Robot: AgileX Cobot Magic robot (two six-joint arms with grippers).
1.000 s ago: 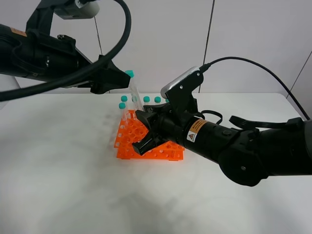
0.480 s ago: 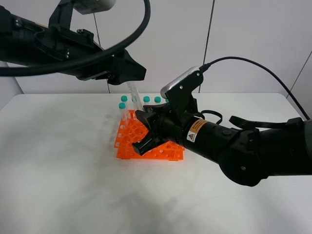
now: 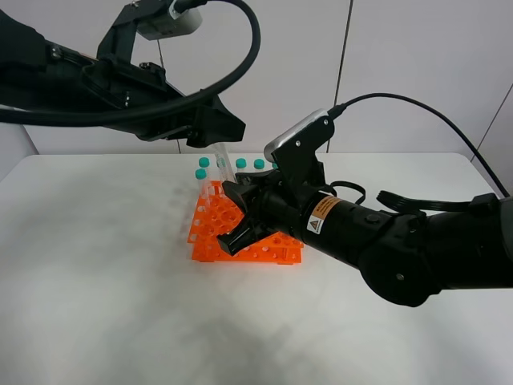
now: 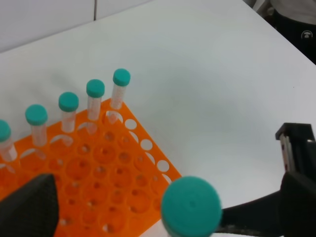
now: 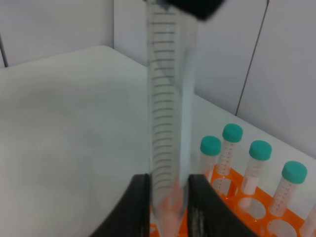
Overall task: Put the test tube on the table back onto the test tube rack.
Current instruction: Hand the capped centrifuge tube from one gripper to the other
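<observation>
The test tube (image 3: pixel 222 166) stands nearly upright over the orange test tube rack (image 3: pixel 204 241) on the white table (image 3: pixel 96 281). My right gripper (image 3: pixel 238 216) is shut on the tube's lower end; in the right wrist view the graduated tube (image 5: pixel 168 123) rises between the gripper's (image 5: pixel 170 212) fingers. My left gripper (image 3: pixel 215 132) covers the tube's top from above. In the left wrist view its jaws stand wide apart around the teal cap (image 4: pixel 190 205), with the rack (image 4: pixel 98 168) below. The tube's tip is hidden.
Several other teal-capped tubes (image 3: pixel 240 164) stand in the rack's far row, also seen in the left wrist view (image 4: pixel 69 101) and the right wrist view (image 5: pixel 232 133). The right arm's black body (image 3: pixel 385 241) lies across the table right of the rack.
My left arm has moved right and its gripper now covers the tube's cap, which showed bare before. The right gripper and the tube have not moved.
</observation>
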